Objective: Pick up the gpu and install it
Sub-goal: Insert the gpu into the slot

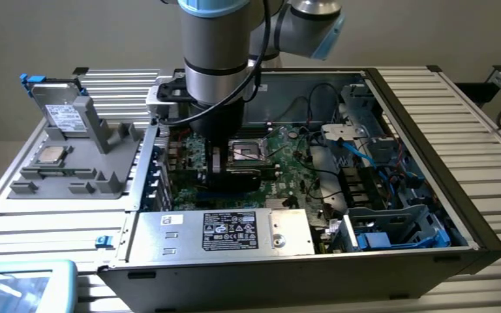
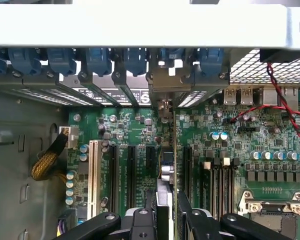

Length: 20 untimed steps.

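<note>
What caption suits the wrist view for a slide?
Tool grips the graphics card upright at slots on the green board.

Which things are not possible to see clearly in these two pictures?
Wrist view: the gpu stands edge-on, so its faces and lower edge are hidden.
Wrist view: the hand is partly cut off by the picture's edge.
Exterior view: the arm covers where the gpu meets the motherboard.
Exterior view: the label on the silver box is too small to read.

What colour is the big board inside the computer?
Green. The motherboard shows best in the wrist view.
</note>
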{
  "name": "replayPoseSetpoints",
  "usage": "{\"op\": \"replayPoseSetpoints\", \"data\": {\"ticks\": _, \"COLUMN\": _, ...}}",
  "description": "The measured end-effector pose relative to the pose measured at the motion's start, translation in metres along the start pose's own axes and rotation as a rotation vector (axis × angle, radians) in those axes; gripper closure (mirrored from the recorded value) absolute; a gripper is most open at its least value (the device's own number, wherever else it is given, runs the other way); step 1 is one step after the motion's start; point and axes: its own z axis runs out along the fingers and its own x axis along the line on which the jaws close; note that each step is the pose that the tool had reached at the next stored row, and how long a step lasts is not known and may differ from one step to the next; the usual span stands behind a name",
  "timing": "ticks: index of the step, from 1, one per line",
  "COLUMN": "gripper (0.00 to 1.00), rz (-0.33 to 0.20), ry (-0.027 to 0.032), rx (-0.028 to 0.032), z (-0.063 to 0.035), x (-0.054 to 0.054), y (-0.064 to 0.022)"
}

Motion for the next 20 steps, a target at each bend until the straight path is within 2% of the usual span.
{"op": "replayPoseSetpoints", "data": {"ticks": 20, "gripper": 0.73, "rz": 0.000, "ry": 0.0001, "rx": -0.0001, "z": 0.0042, "x": 0.0000, "y": 0.0036}}
